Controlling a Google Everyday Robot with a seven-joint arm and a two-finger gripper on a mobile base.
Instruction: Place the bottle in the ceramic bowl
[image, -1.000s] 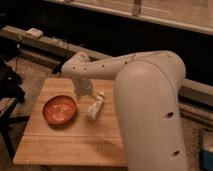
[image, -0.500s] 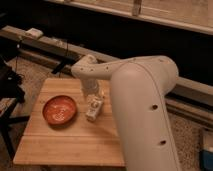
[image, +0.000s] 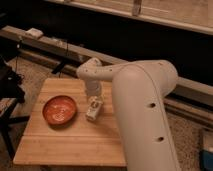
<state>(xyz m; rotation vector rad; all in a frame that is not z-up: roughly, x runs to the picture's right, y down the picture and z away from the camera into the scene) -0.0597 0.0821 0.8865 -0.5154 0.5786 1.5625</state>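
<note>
Gripper (image: 93, 96), grip state not discernible, sits right above the bottle (image: 93, 110), long axis running far-to-near edge, with the ceramic bowl (image: 59, 110) just beside it toward the counter's (image: 70, 146) left edge.

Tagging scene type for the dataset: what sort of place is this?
Likely an indoor lab or office test area: a wooden table on speckled floor, with a cabled ledge behind. The gripper is over the bottle, beside the ceramic bowl.
</note>
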